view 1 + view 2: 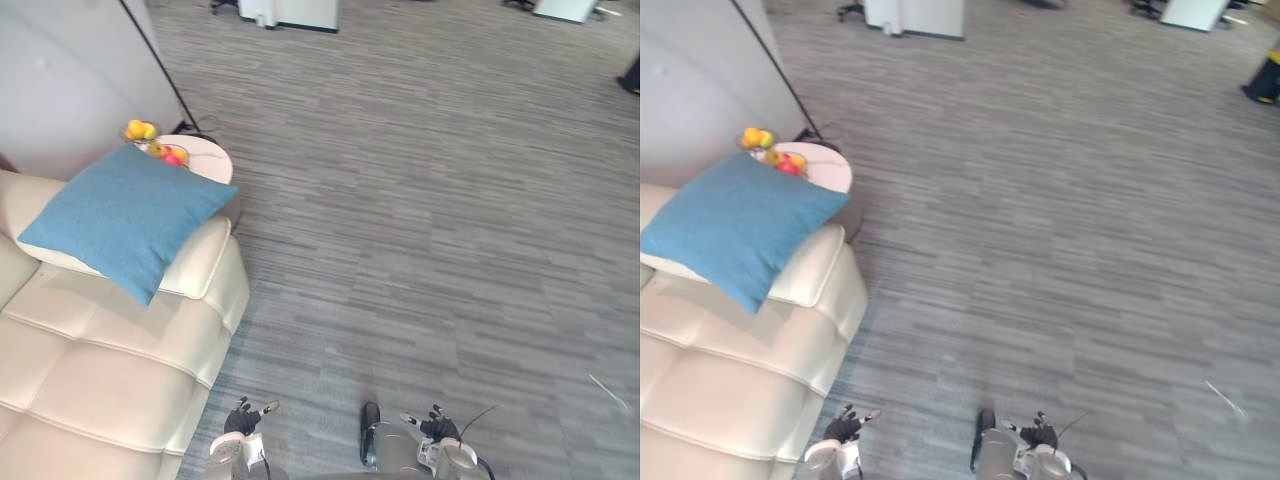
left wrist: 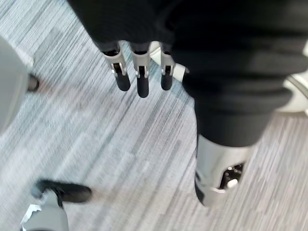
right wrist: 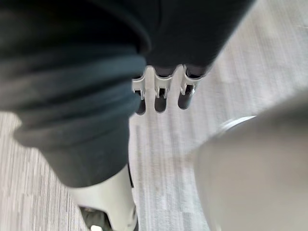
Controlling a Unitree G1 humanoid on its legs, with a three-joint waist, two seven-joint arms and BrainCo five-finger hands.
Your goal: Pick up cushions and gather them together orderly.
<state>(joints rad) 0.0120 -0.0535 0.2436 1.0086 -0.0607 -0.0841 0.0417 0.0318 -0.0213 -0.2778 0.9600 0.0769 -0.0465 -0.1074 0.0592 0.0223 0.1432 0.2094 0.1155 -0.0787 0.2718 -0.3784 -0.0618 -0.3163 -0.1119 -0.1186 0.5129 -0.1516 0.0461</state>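
Well ahead and left of the left hand (image 1: pixel 242 418), lying on the arm of a cream leather sofa (image 1: pixel 100 380): square blue fabric cushion (image 1: pixel 125 215); left hand and right hand (image 1: pixel 437 427) both empty, fingers (image 2: pixel 142 82) loosely straight.

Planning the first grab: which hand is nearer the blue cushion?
Left. The left hand hangs beside the sofa, short of the blue cushion; the right hand hangs farther right, over carpet.
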